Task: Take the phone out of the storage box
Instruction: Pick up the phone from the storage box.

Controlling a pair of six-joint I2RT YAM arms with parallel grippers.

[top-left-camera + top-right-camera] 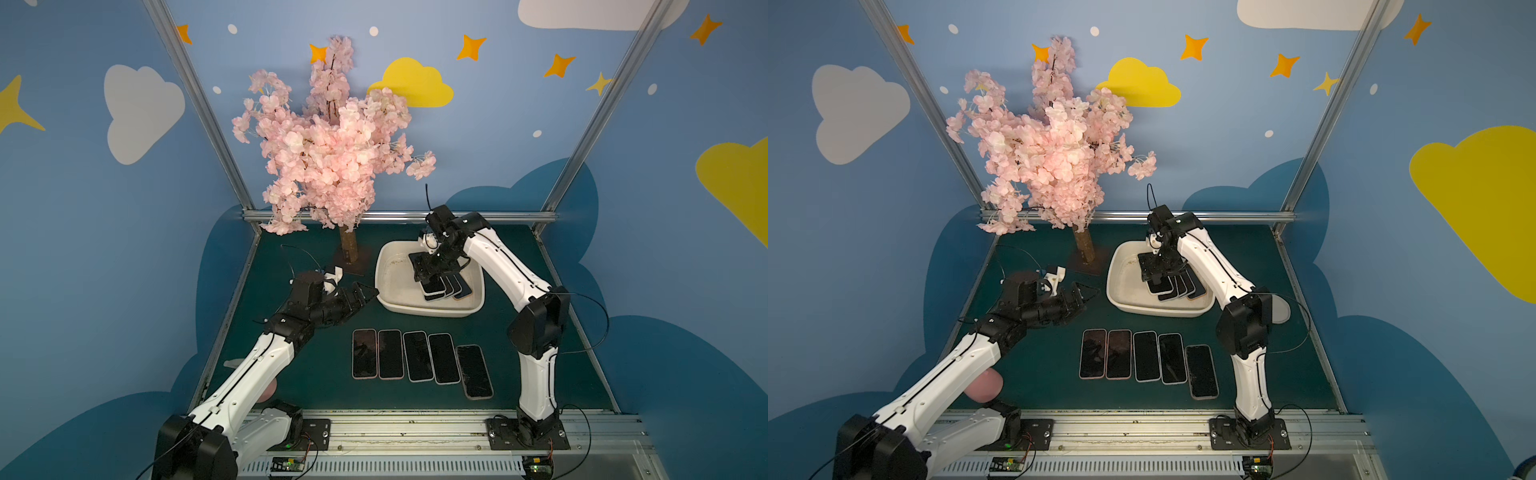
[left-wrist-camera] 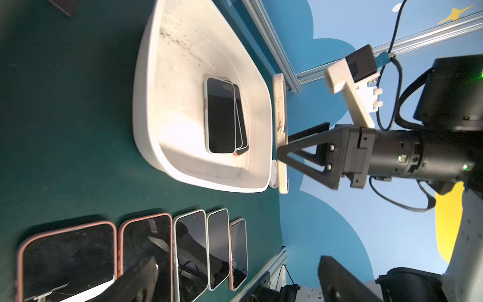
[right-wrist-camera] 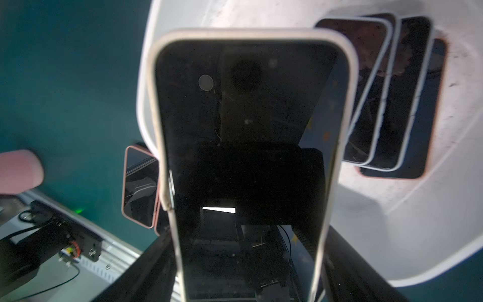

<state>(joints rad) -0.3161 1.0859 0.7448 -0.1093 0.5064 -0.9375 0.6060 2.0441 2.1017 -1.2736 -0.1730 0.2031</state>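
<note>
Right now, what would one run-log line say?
right hand: gripping phone above storage box | left hand: open, beside box | table: five phones in a row

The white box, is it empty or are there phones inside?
Not empty. A fanned stack of phones lies in the storage box; the right gripper holds another phone over it.

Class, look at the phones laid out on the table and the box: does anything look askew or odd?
The rightmost phone lies lower and tilted, breaking the row of four other phones. The storage box has dark specks inside.
</note>
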